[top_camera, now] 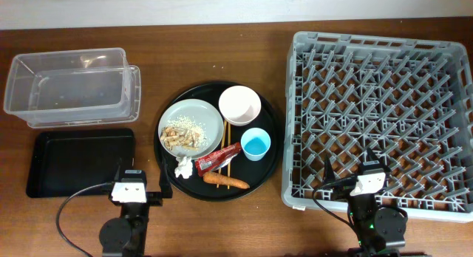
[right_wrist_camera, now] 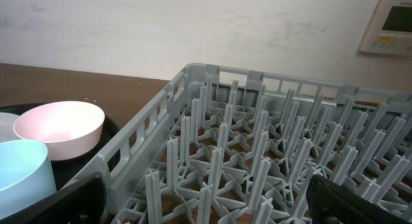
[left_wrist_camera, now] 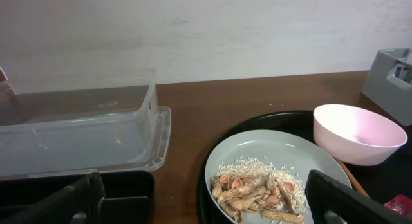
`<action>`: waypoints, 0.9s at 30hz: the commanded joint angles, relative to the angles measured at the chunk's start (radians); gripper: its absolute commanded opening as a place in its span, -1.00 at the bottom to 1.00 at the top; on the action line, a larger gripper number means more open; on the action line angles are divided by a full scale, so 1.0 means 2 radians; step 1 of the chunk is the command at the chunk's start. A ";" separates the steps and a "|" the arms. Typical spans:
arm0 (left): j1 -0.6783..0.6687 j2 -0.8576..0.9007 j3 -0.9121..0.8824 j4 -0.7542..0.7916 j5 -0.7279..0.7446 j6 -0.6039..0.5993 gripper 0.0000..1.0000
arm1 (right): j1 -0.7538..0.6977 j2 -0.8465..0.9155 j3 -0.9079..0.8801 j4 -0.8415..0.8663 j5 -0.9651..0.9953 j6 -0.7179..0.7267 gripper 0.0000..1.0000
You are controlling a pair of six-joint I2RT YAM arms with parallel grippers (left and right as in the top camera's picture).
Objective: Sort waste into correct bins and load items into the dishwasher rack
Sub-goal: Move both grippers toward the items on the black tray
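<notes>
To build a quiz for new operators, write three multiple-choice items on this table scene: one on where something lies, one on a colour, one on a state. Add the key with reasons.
1. Where does the orange carrot lie?
A in the clear rectangular plastic tub
B on the large round black tray
C in the shallow black rectangular tray

2. What colour is the small plastic cup beside the round white-pink bowl?
A yellow
B green
C light blue

3. What is the state of the large square light-grey plastic dishwasher rack?
A empty
B half loaded
C full

Key:
1 B, the carrot rests near that tray's front edge.
2 C, the overhead view shows it light blue.
3 A, nothing stands in it in the overhead view.
</notes>
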 commanded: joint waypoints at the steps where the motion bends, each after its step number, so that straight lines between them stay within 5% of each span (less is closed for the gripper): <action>1: 0.000 0.003 -0.003 0.001 -0.003 0.008 0.98 | 0.004 0.002 -0.002 -0.002 0.000 -0.003 0.97; 12: 0.000 0.003 0.001 -0.003 -0.002 0.008 0.98 | 0.004 0.002 0.000 -0.006 0.000 0.007 0.97; 17: 0.000 0.012 0.055 -0.064 -0.002 -0.006 0.98 | 0.004 0.002 0.059 -0.098 0.002 0.036 0.97; 21: 0.000 0.105 0.133 -0.100 0.017 -0.015 0.98 | 0.004 0.059 0.148 -0.159 0.002 0.036 0.97; 27: 0.000 0.377 0.351 -0.256 0.105 -0.015 0.98 | 0.004 0.293 0.323 -0.298 -0.004 0.053 0.97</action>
